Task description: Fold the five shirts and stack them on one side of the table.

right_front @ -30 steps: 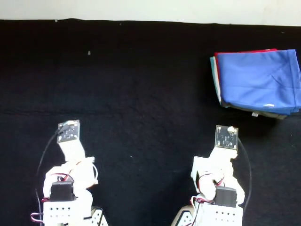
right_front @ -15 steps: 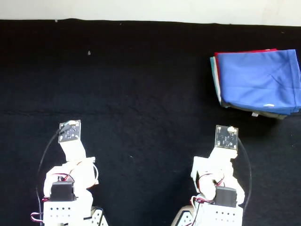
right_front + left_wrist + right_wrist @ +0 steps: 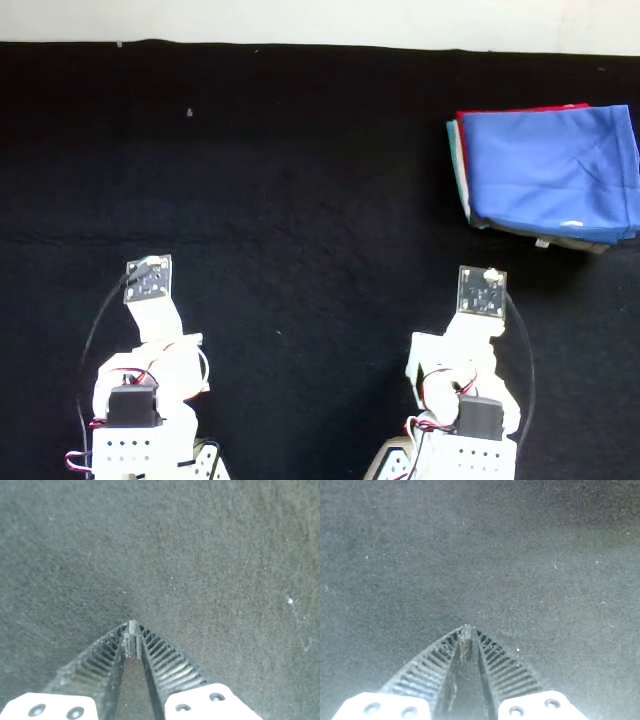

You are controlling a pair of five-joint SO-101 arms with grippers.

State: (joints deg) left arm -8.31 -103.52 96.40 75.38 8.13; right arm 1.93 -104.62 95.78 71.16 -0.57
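- A stack of folded shirts [image 3: 545,175] sits at the far right edge of the black surface [image 3: 300,180], seen from the high view.
- A blue shirt [image 3: 555,165] lies on top of the pile, smooth but for a few creases near its right side.
- A red layer [image 3: 520,109] peeks out along the pile's far edge, a teal layer [image 3: 453,150] shows at its left edge, and a grey layer [image 3: 560,241] shows along the near edge.
- The left arm [image 3: 150,340] is folded back at the near edge of the surface, well apart from the pile.
- The left jaws, seen from the left wrist view, are closed tip to tip and grip nothing, poised over bare dark cloth.
- The right arm [image 3: 470,350] is folded back beside it at the near edge, on the same side as the pile but well short of it.
- The right jaws, seen from the right wrist view, are likewise pressed together at the tips with nothing between them, over bare dark cloth.
- A pale wall [image 3: 300,20] runs along the far edge of the surface.
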